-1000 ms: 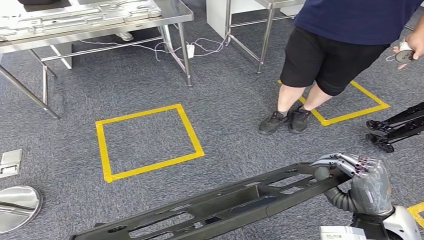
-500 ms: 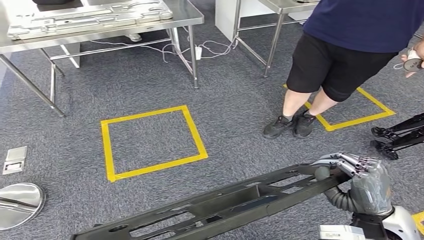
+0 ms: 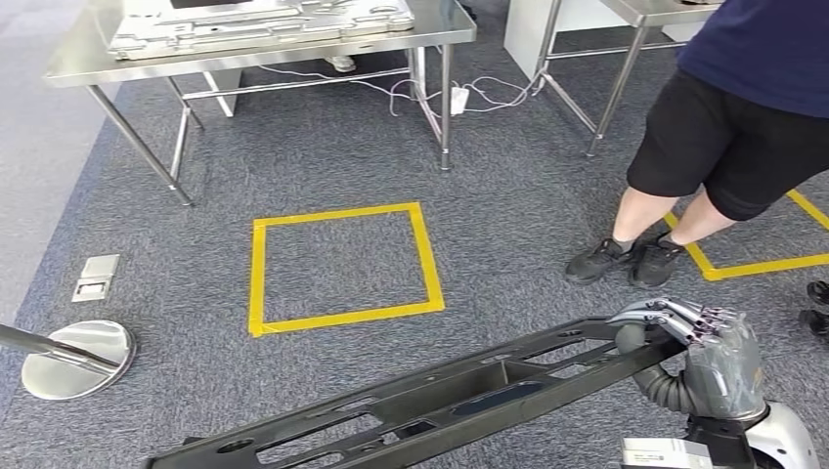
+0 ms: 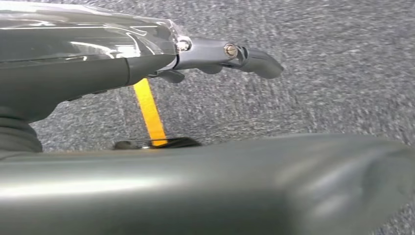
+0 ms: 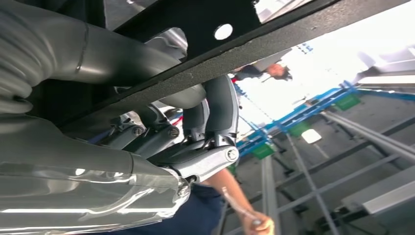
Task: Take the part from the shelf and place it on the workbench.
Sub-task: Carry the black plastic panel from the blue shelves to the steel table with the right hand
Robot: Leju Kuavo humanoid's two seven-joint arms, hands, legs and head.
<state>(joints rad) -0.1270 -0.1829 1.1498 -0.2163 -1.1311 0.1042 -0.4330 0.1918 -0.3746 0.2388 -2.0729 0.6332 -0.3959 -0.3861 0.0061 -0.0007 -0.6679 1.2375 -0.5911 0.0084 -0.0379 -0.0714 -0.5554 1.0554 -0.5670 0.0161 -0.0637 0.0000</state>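
- I have one long black perforated plastic frame part off the shelf and carried low in front of me above the grey carpet floor; it touches neither.
- Long axis runs across my body, rising from my left side toward my right.
- Right hand: fingers curled over the part's right end, wrapped around a bar of it; the right wrist view shows the same wrap.
- Left hand: seen in the left wrist view beside its own grey thumb, one finger stretched out straight; I cannot tell whether it grips anything.
- Stainless steel workbench, my likely drop spot, stands far ahead and to my left, with one pale flat metal panel already on its top.
- The coming move turns on this: the part lies roughly parallel to the bench's front edge, so I judge I can walk it forward without much turning.
- Count: one part, two steel tables, two yellow tape squares, one person standing to my right, one round chrome stand base.
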